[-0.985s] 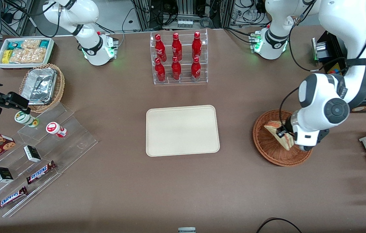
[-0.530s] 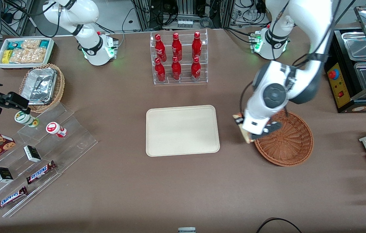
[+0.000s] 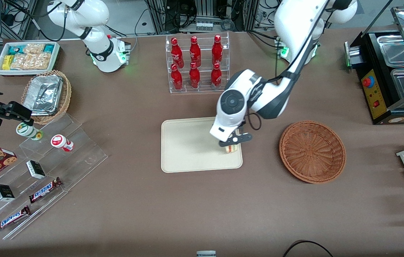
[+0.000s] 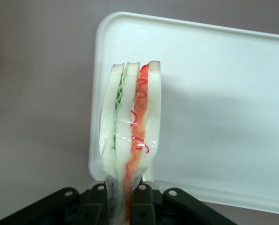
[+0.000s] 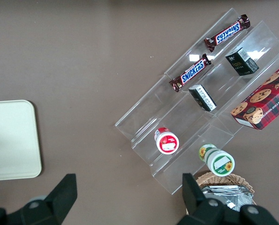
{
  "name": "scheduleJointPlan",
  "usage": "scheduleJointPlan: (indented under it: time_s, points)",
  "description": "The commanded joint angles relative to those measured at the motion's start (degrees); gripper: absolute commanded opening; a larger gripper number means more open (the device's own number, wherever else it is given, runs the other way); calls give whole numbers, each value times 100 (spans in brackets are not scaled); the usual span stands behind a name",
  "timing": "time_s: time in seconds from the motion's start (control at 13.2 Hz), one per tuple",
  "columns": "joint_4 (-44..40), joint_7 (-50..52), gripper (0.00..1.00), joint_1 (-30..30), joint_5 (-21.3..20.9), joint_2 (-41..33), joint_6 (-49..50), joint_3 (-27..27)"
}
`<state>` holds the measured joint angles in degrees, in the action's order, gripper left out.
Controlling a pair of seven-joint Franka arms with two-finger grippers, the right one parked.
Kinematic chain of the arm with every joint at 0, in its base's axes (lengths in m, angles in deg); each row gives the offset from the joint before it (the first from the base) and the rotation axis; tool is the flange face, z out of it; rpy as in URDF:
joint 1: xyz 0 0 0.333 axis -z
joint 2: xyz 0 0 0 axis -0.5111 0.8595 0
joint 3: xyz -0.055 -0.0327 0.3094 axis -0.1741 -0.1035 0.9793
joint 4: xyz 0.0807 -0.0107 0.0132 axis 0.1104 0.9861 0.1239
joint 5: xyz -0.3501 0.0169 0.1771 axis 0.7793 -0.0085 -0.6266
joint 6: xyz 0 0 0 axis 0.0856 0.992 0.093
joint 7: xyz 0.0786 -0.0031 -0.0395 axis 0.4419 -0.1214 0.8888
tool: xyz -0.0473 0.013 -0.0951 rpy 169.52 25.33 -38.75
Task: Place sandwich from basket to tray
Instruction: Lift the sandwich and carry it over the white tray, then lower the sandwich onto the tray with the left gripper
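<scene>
Six red bottles (image 3: 195, 64) stand in a clear rack (image 3: 197, 87). Toward the parked arm's end of the tabletop (image 3: 134, 207), chocolate bars (image 3: 44, 189) lie on clear steps (image 3: 80, 150).

The working left arm reaches in from its base and bends at the elbow, its wrist pointing downward. Its gripper (image 3: 231, 142) hangs low with the jaws closed tight on the sandwich (image 4: 130, 136), clamped at one narrow end.

One sandwich (image 3: 232, 148), two baskets (image 3: 312, 151), one tray (image 3: 187, 150), six red bottles (image 3: 194, 76).
</scene>
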<state>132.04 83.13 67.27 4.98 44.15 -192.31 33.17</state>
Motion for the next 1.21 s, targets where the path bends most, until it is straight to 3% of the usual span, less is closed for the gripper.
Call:
scheduleJointPlan:
  time_s: [0.0, 0.38, 1.14]
  points:
    - [-445, -21, 3, 222, 135, 409, -184, -21]
    - [-1155, 5, 0, 275, 135, 1147, -369, -232]
    - [-1403, 286, 1, 354, 135, 1394, -308, -223]
